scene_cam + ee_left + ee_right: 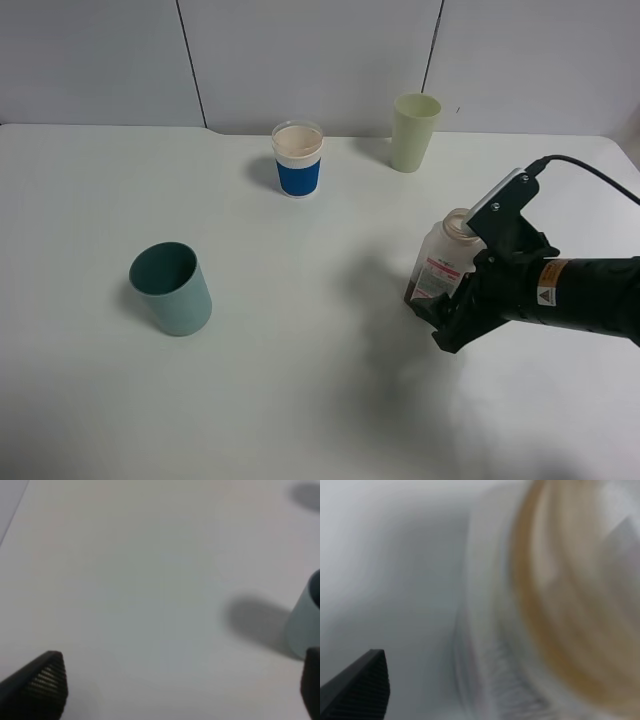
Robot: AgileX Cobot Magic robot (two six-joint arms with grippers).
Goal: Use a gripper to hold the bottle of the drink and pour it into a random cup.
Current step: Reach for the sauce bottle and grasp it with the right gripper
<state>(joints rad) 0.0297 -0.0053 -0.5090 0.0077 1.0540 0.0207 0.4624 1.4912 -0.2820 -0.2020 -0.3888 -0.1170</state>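
Bottle of the drink (441,262): stands on the table (300,400), right-hand side, mouth up, long axis close to vertical, some brown liquid low in it.

Right gripper (435,312): reaches the bottle from the right, level with the label; the bottle sits between its jaws. Jaws parted, not clamped. In the right wrist view one fingertip (357,690) stands apart from the bottle wall, with bare table between. That view is badly blurred and the other finger is out of frame, so we cannot tell whether that side touches.

Left gripper (180,685): jaws spread wide, nothing between them, beside the teal cup (171,288), well apart from the bottle.

We judge the right arm the one placed to grasp, squeezing across the upright body. The pale green cup (415,131) is farthest back.
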